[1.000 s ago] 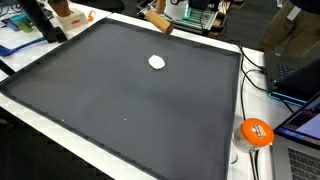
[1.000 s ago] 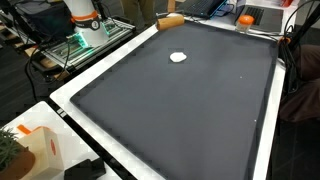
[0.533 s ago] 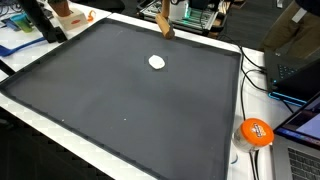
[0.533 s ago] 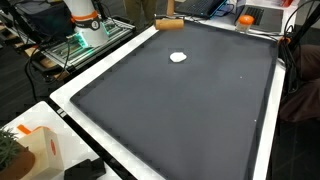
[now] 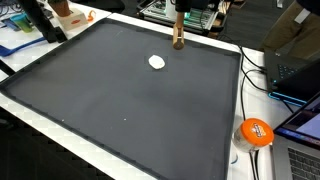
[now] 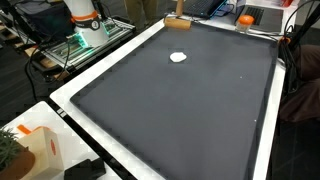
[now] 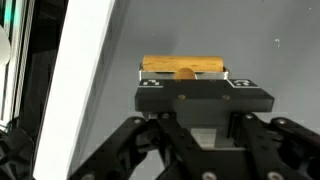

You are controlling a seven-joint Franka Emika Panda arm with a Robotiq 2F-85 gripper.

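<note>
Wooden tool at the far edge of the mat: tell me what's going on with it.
The robot arm's fingers are shut on the tool and hold it on end at the far edge of the black mat. Its lower end does not touch the mat. A small white disc lies on the mat close by, apart from the tool.

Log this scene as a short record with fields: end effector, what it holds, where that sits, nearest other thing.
end effector: shut on a tan wooden T-shaped tool
tool position: by an edge of the black rectangular mat; it does not touch the mat
nearest other thing: small white round object lying on the mat, apart from the tool
</note>
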